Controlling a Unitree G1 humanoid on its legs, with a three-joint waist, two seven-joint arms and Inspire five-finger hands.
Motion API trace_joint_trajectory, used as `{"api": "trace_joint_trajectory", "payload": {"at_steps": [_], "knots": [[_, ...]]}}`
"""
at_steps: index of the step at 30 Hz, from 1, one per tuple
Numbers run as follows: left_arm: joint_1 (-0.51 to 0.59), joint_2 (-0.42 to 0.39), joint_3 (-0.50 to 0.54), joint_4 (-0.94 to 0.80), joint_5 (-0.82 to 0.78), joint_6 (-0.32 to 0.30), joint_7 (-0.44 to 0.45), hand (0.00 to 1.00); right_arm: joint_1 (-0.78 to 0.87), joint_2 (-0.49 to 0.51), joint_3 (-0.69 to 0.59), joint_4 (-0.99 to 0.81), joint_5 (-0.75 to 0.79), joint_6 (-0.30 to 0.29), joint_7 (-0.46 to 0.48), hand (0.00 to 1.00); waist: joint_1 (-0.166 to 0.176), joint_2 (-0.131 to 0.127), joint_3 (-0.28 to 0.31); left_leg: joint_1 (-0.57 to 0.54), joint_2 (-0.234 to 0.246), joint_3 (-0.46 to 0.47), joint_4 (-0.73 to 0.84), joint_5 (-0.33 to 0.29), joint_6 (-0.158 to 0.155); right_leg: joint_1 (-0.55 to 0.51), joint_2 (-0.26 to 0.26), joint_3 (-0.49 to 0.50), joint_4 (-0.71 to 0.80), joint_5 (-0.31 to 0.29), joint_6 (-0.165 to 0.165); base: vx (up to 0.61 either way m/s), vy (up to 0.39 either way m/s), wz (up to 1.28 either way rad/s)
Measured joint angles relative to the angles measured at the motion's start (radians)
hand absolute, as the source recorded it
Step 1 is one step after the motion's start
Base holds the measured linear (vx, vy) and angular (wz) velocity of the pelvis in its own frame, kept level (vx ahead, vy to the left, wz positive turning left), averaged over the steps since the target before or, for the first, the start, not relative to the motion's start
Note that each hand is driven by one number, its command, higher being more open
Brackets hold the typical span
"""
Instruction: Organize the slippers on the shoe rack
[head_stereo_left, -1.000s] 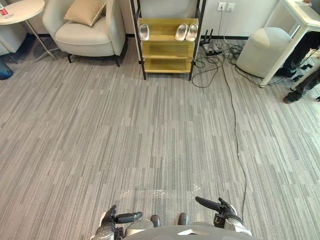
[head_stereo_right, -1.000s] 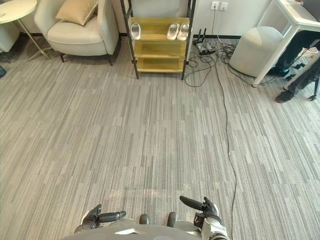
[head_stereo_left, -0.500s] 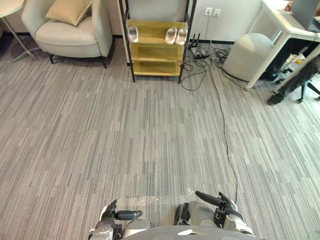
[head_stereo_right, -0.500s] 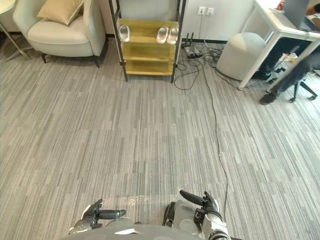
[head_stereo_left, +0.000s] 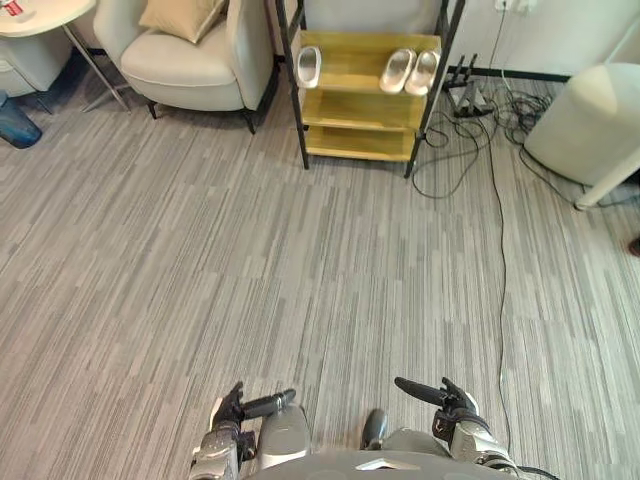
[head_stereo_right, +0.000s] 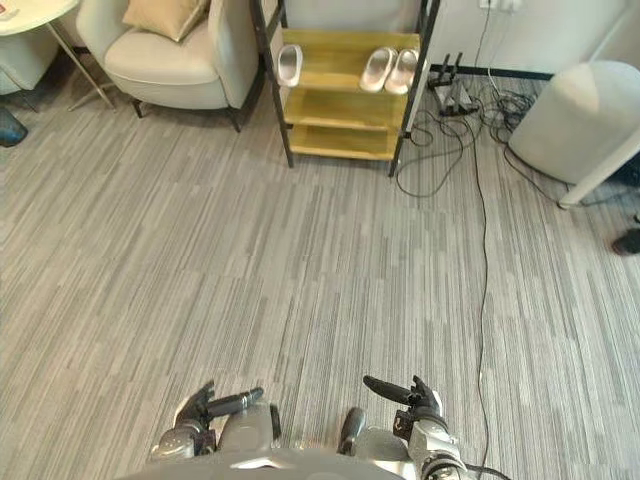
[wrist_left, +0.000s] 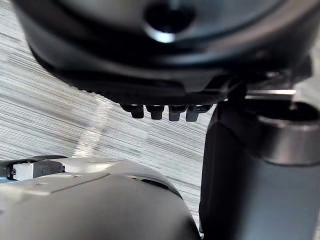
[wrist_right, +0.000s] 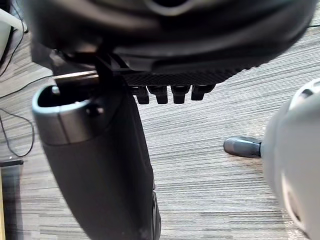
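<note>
Head-camera views with both wrist views. The shoe rack (head_stereo_left: 362, 90), a dark frame with yellow wooden shelves, stands on the grey striped floor (head_stereo_left: 250, 260) against the far wall; its upper part is cut off by the picture's top edge, so it cannot be told whether anything sits higher up. Three pale slippers lie on the topmost shelf in view: a single slipper (head_stereo_left: 308, 66) at the shelf's left end, and a pair, the inner slipper (head_stereo_left: 397, 70) and the outer slipper (head_stereo_left: 424, 72), side by side and touching or nearly so at the shelf's right end, well apart from the single one. The two lower shelves are seen at a steep angle and their back parts are hidden. The left hand (head_stereo_left: 232, 408) and the right hand (head_stereo_left: 450, 400) hang low at the near edge of the floor, far from the rack, each with fingers loosely extended and the thumb standing apart; in the wrist views the left fingertips (wrist_left: 156, 112) and the right fingertips (wrist_right: 162, 93) appear as short stubs above bare floor. Left of the rack stands a cream armchair (head_stereo_left: 190, 60) bearing a tan cushion (head_stereo_left: 180, 15), partly cut off, and a round side tabletop (head_stereo_left: 45, 15), also cropped. A blue object (head_stereo_left: 15, 125) at the left edge is too cropped to identify. Right of the rack, tangled cables (head_stereo_left: 470, 110) lie beside a grey pouf (head_stereo_left: 590, 125), which is cropped at the right edge.
</note>
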Motion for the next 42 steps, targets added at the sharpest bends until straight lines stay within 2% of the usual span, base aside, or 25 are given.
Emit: {"api": "trace_joint_trajectory", "payload": {"at_steps": [2, 3, 4, 5, 8, 11, 13, 14, 16, 18, 20, 22, 23, 24, 25, 28, 31, 33, 35, 37, 38, 39, 40, 41, 42], "knots": [[-0.021, 0.003, -0.001, -0.008, 0.001, 0.001, -0.005, 1.0, -0.01, 0.008, -0.019, -0.001, 0.0, 0.0, -0.006, 1.0, 0.005, -0.023, 0.016, -0.033, -0.075, -0.008, -0.246, 0.026, 0.005, 0.037, -0.05, 0.002, 0.0, -0.033, 0.041, 0.35, 0.163, -0.16], [-0.024, 0.002, -0.002, -0.008, 0.003, 0.001, -0.002, 1.0, -0.006, 0.01, -0.025, -0.001, 0.0, 0.0, -0.014, 1.0, 0.005, -0.026, 0.018, -0.028, -0.121, -0.037, -0.473, 0.133, -0.007, 0.059, -0.074, 0.005, 0.003, -0.063, 0.072, 0.35, 0.194, -0.1], [-0.023, 0.001, -0.003, -0.006, 0.003, 0.001, -0.001, 1.0, -0.001, 0.004, -0.024, 0.0, 0.0, 0.0, -0.016, 1.0, 0.011, -0.029, 0.019, -0.015, -0.13, -0.042, -0.514, 0.248, -0.007, 0.071, -0.076, 0.018, 0.004, -0.08, 0.087, 0.66, 0.305, -0.18], [-0.03, 0.014, -0.001, -0.006, 0.003, 0.003, 0.005, 1.0, 0.001, 0.024, -0.013, 0.0, 0.0, 0.0, -0.019, 1.0, 0.024, -0.056, 0.018, 0.01, -0.168, -0.028, -0.543, 0.28, 0.052, 0.082, -0.109, 0.046, 0.002, -0.097, 0.085, 0.49, 0.212, -0.1], [-0.049, 0.021, 0.037, -0.001, 0.004, 0.019, 0.012, 1.0, -0.007, 0.065, -0.013, 0.0, -0.001, 0.005, -0.015, 1.0, 0.035, -0.098, 0.02, 0.003, -0.191, -0.008, -0.431, 0.198, 0.107, 0.094, -0.142, 0.116, 0.036, -0.072, 0.107, 0.47, 0.157, -0.01], [-0.036, 0.022, 0.033, 0.001, 0.005, 0.029, 0.012, 1.0, -0.011, 0.088, -0.01, -0.015, -0.002, -0.001, -0.002, 1.0, 0.055, -0.1, 0.014, 0.102, -0.165, 0.024, -0.398, 0.103, 0.109, 0.032, -0.165, 0.197, 0.318, -0.055, 0.136, 0.41, 0.156, -0.42], [-0.029, 0.04, 0.005, 0.007, 0.01, 0.032, 0.01, 1.0, -0.01, 0.089, 0.012, -0.022, -0.003, -0.002, 0.005, 1.0, 0.043, -0.111, -0.001, 0.176, -0.164, 0.029, -0.442, 0.049, 0.113, -0.117, -0.199, 0.222, 0.658, 0.005, 0.251, 0.37, 0.12, -0.3], [-0.029, 0.051, -0.015, 0.021, 0.016, 0.036, 0.01, 1.0, -0.009, 0.088, 0.028, -0.021, -0.004, -0.001, 0.007, 1.0, 0.032, -0.115, -0.002, 0.223, -0.165, 0.032, -0.459, 0.029, 0.117, -0.204, -0.221, 0.212, 0.839, -0.026, 0.22, 0.25, 0.035, -0.18], [-0.025, 0.056, -0.022, 0.037, 0.023, 0.042, 0.012, 1.0, -0.012, 0.081, 0.035, -0.043, -0.012, -0.015, 0.008, 1.0, 0.014, -0.113, -0.001, 0.31, -0.168, 0.038, -0.507, 0.023, 0.115, -0.28, -0.237, 0.163, 0.921, -0.086, 0.137, 0.38, 0.018, -0.05], [-0.025, 0.052, -0.022, 0.037, 0.023, 0.044, 0.012, 1.0, -0.02, 0.069, 0.049, -0.05, -0.015, -0.023, 0.01, 1.0, 0.003, -0.107, -0.002, 0.412, -0.157, 0.035, -0.586, 0.024, 0.112, -0.367, -0.226, 0.066, 0.807, -0.138, 0.074, 0.42, -0.051, 0.12], [-0.027, 0.043, -0.022, 0.036, 0.023, 0.043, 0.012, 1.0, -0.032, 0.068, 0.051, -0.055, -0.022, -0.028, 0.012, 1.0, -0.009, -0.095, -0.003, 0.461, -0.132, 0.019, -0.626, 0.022, 0.096, -0.427, -0.173, 0.053, 0.577, -0.132, 0.071, 0.38, -0.114, 0.27], [-0.025, 0.041, -0.023, 0.036, 0.024, 0.043, 0.009, 1.0, -0.041, 0.063, 0.061, -0.053, -0.022, -0.027, 0.013, 1.0, -0.016, -0.096, -0.003, 0.507, -0.122, 0.011, -0.669, 0.017, 0.07, -0.45, -0.128, 0.083, 0.299, -0.029, 0.094, 0.49, -0.193, 0.46], [-0.017, 0.041, -0.022, 0.042, 0.025, 0.044, 0.011, 1.0, -0.034, 0.056, 0.067, -0.046, -0.024, -0.023, 0.014, 1.0, -0.03, -0.097, -0.007, 0.551, -0.124, -0.029, -0.683, -0.006, 0.027, -0.428, -0.109, 0.124, 0.218, 0.184, 0.073, 0.52, -0.233, 0.56], [-0.019, 0.041, -0.02, 0.048, 0.025, 0.044, 0.012, 1.0, -0.032, 0.05, 0.066, -0.04, -0.023, -0.023, 0.014, 1.0, -0.034, -0.1, -0.01, 0.565, -0.119, -0.044, -0.684, -0.01, 0.02, -0.423, -0.101, 0.13, 0.231, 0.204, 0.034, 0.61, -0.3, 0.47], [-0.017, 0.018, -0.01, 0.057, 0.03, 0.04, 0.013, 1.0, -0.039, 0.029, 0.064, -0.039, -0.038, -0.02, 0.013, 1.0, -0.028, -0.058, -0.017, 0.566, -0.082, -0.071, -0.659, -0.007, 0.014, -0.436, -0.083, 0.123, 0.305, 0.131, 0.025, 0.53, -0.256, 0.17], [-0.007, -0.012, 0.002, 0.068, 0.034, 0.041, 0.012, 1.0, -0.034, 0.013, 0.037, -0.027, -0.042, -0.017, 0.014, 1.0, -0.032, -0.01, -0.023, 0.525, -0.034, -0.125, -0.487, 0.005, -0.007, -0.396, -0.048, 0.091, 0.351, 0.043, 0.002, 0.48, -0.214, 0.05], [-0.006, -0.026, 0.063, 0.059, 0.034, 0.041, 0.011, 1.0, -0.006, 0.019, 0.029, -0.041, -0.04, -0.006, 0.012, 1.0, -0.028, 0.012, -0.019, 0.349, 0.035, -0.151, -0.042, 0.216, -0.025, -0.252, 0.008, 0.079, 0.256, 0.003, -0.014, 0.5, -0.214, 0.06], [-0.002, -0.013, 0.067, 0.032, 0.031, 0.036, 0.009, 1.0, 0.012, 0.026, 0.029, -0.04, -0.038, -0.005, 0.007, 1.0, -0.012, -0.001, -0.01, 0.178, 0.076, -0.11, 0.214, 0.117, -0.02, -0.104, 0.038, 0.084, 0.141, -0.009, -0.029, 0.36, -0.086, 0.0], [-0.003, -0.005, 0.067, 0.007, 0.017, 0.025, 0.01, 1.0, 0.008, 0.029, 0.03, -0.02, -0.032, -0.002, 0.005, 1.0, 0.004, -0.023, 0.0, 0.082, 0.044, -0.059, 0.138, 0.043, -0.013, -0.029, 0.03, 0.099, 0.082, -0.004, -0.02, 0.43, -0.026, -0.18], [-0.01, -0.004, 0.066, -0.014, 0.01, 0.018, 0.009, 1.0, 0.004, 0.03, 0.027, -0.01, -0.027, 0.002, 0.001, 1.0, 0.023, -0.037, 0.01, 0.031, -0.031, -0.039, -0.129, 0.025, -0.009, 0.011, 0.002, 0.108, 0.052, -0.014, -0.004, 0.43, 0.099, -0.29], [-0.013, -0.003, 0.062, -0.014, 0.011, 0.017, 0.01, 1.0, 0.006, 0.029, 0.027, -0.01, -0.027, 0.002, 0.001, 1.0, 0.023, -0.039, 0.012, 0.027, -0.078, -0.041, -0.328, 0.065, -0.015, 0.029, -0.018, 0.112, 0.047, -0.031, 0.024, 0.4, 0.162, -0.26], [-0.011, -0.009, 0.047, -0.006, 0.011, 0.017, 0.01, 1.0, 0.016, 0.015, 0.027, -0.008, -0.027, 0.001, 0.0, 1.0, 0.024, -0.021, 0.004, 0.042, -0.094, -0.055, -0.497, 0.237, -0.002, 0.043, -0.015, 0.129, 0.047, -0.057, 0.051, 0.41, 0.19, -0.27], [-0.01, -0.014, 0.043, 0.0, 0.011, 0.017, 0.011, 1.0, 0.017, 0.014, 0.028, -0.004, -0.027, 0.003, 0.0, 1.0, 0.029, -0.021, 0.005, 0.057, -0.1, -0.052, -0.505, 0.249, 0.046, 0.052, -0.012, 0.14, 0.046, -0.067, 0.065, 0.42, 0.179, -0.13], [-0.016, 0.011, 0.036, 0.006, 0.013, 0.019, 0.011, 1.0, 0.015, 0.036, 0.039, 0.003, -0.027, 0.005, 0.001, 1.0, 0.024, -0.065, 0.001, 0.083, -0.149, -0.035, -0.536, 0.239, 0.063, 0.062, -0.058, 0.149, 0.043, -0.074, 0.067, 0.49, 0.183, 0.01], [-0.019, 0.016, 0.032, 0.009, 0.014, 0.02, 0.01, 1.0, 0.021, 0.039, 0.046, 0.003, -0.027, 0.005, 0.003, 1.0, 0.023, -0.075, -0.004, 0.083, -0.163, -0.031, -0.511, 0.212, 0.083, 0.068, -0.074, 0.154, 0.048, -0.076, 0.072, 0.46, 0.152, 0.09]]}}
